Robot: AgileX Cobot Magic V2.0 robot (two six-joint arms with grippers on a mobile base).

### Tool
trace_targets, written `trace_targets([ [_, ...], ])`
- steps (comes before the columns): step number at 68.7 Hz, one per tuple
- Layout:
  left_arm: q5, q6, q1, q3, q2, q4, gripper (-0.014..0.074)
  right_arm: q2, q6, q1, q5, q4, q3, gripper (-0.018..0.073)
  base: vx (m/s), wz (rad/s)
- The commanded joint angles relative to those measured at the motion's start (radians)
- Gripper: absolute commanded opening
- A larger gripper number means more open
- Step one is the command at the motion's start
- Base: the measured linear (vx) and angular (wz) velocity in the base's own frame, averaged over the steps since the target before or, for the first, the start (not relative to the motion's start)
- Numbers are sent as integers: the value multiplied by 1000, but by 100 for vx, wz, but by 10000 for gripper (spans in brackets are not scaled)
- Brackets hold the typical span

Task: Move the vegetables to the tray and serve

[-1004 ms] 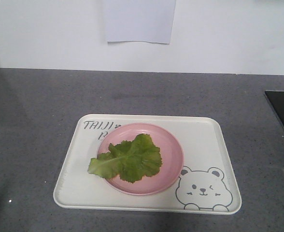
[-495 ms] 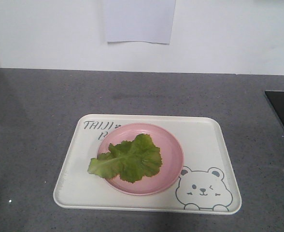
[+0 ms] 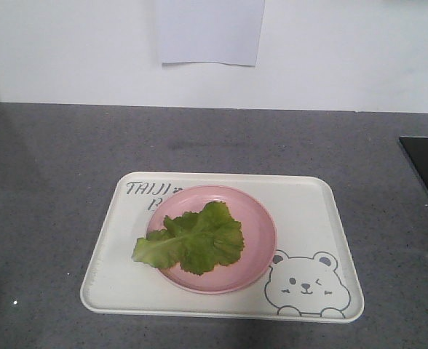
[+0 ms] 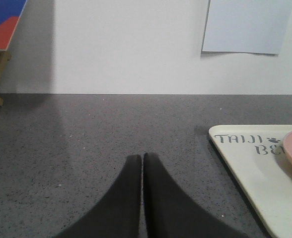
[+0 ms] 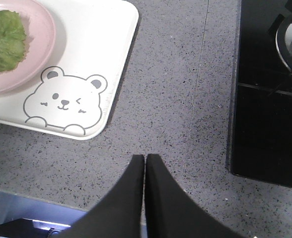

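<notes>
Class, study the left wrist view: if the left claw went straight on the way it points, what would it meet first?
Probably the white wall. The shut left claw points across bare grey counter; the tray lies off to its right, seemingly outside that line.

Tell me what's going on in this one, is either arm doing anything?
Nothing is being handled right now. The lettuce leaf lies on the pink plate, its stem end hanging over the plate's left rim, and the plate sits on the tray on the grey counter. The left gripper is shut and empty over bare counter to the left of the tray. The right gripper is also shut and empty, over the counter between the tray's bear corner and the black cooktop.
</notes>
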Motion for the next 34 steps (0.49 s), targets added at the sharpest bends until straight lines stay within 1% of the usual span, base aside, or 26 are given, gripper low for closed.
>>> trace_targets([
  [1,-80,2,0,29,-16,-9,-7,7,-3,0,-46,1,-25,-10,0,0],
  [34,-78,1,0,28,-15,-9,-6,7,-2,0,-46,0,-25,-10,0,0],
])
